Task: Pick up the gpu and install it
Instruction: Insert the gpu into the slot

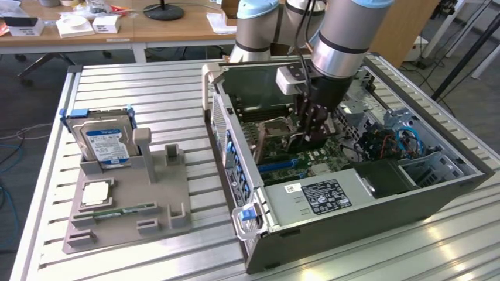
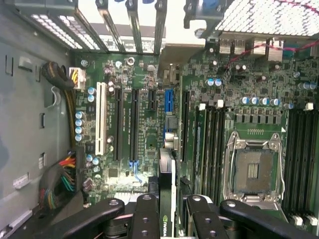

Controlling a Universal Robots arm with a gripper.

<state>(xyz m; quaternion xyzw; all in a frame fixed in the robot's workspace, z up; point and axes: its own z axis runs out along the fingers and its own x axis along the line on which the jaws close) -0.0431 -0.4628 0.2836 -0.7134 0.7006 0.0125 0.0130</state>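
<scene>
Arm point(image 1: 343, 41) reaching straight down into the open computer case point(image 1: 375, 219) on the tabletop point(image 1: 140, 93), fingers point(image 2: 146, 219) pinching the gpu point(image 2: 167, 199) on edge, over the motherboard point(image 2: 144, 124) slots

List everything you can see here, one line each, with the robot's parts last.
computer case: one, grey, open, exterior view's right
motherboard: one, green, inside the case
CPU socket: one, silver-framed, on the motherboard
power supply: one, silver with black label, case's near end
gpu: one, dark with green edge, in the gripper above the slots
holder: one, grey, exterior view's left
hard drive: one, silver with blue label, upright in the holder
processor chip: one, silver, flat on the holder
memory stick: one, green, lying on the holder
table: one, slatted metal, under case and holder
gripper: one, black, shut on the gpu
arm: one, silver and pale blue, reaching into the case
</scene>
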